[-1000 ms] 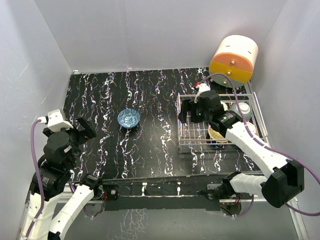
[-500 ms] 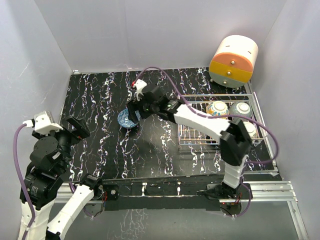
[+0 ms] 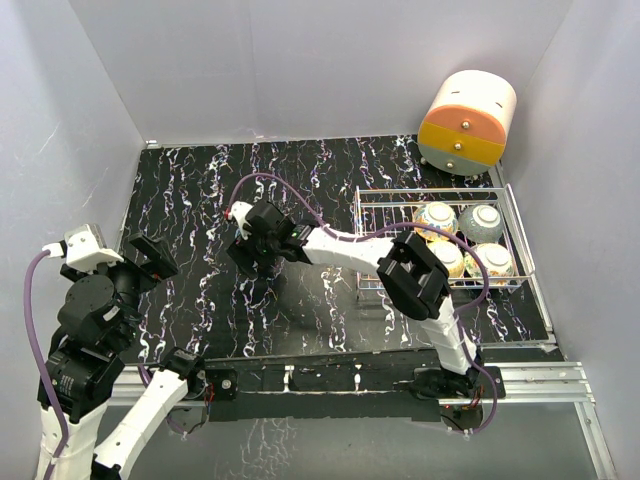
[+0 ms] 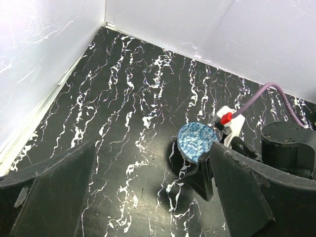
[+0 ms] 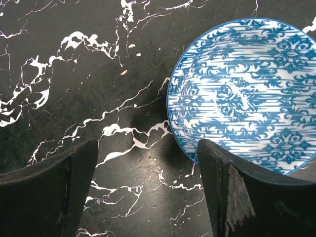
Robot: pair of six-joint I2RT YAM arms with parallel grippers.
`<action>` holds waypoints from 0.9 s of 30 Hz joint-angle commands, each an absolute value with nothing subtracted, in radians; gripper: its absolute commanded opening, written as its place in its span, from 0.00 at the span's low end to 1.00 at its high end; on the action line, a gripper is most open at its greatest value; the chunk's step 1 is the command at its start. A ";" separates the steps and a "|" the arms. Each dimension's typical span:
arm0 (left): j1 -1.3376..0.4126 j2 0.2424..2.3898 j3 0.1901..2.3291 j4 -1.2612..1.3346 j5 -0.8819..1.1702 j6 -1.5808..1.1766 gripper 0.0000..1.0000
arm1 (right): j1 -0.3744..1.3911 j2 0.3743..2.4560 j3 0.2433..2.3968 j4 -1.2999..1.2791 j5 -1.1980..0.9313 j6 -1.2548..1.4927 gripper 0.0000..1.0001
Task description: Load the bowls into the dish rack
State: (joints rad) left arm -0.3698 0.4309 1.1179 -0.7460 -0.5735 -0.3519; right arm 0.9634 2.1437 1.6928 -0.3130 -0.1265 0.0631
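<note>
Top external: four bowls point(image 3: 482, 220) in dish rack point(image 3: 385, 212) at right; right arm point(image 3: 340, 245) stretched left across bench point(image 3: 200, 190), wrist blocking what lies beneath. Right wrist: blue bowl point(image 5: 242, 94) on bench, right fingers point(image 5: 232, 197) apart, one at its rim. Left wrist: same bowl far off, left fingers point(image 4: 247, 197) spread.

You have a round cream, orange and yellow drawer unit point(image 3: 467, 120) in the upper right of the frame. Your worktop point(image 3: 300, 180) is black with white marble veining, enclosed by pale wall panels point(image 3: 300, 60).
</note>
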 commanded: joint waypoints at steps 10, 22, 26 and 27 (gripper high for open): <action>-0.374 0.419 1.105 -0.767 -0.611 -0.335 0.97 | 0.974 2.281 1.847 -0.218 0.009 -0.013 0.79; -0.374 0.413 1.094 -0.772 -0.629 -0.325 0.97 | 0.983 2.292 1.816 -0.157 0.088 -0.023 0.33; -0.374 0.408 1.090 -0.772 -0.629 -0.327 0.97 | 0.983 2.258 1.766 -0.117 0.058 -0.006 0.17; -0.374 0.407 1.089 -0.773 -0.629 -0.328 0.97 | 0.983 2.243 1.746 -0.099 0.051 0.002 0.13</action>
State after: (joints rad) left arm -0.3698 0.4179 1.0946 -0.7685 -0.6109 -0.3405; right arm 0.9821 2.3043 1.7935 -0.1848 0.0795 -0.0265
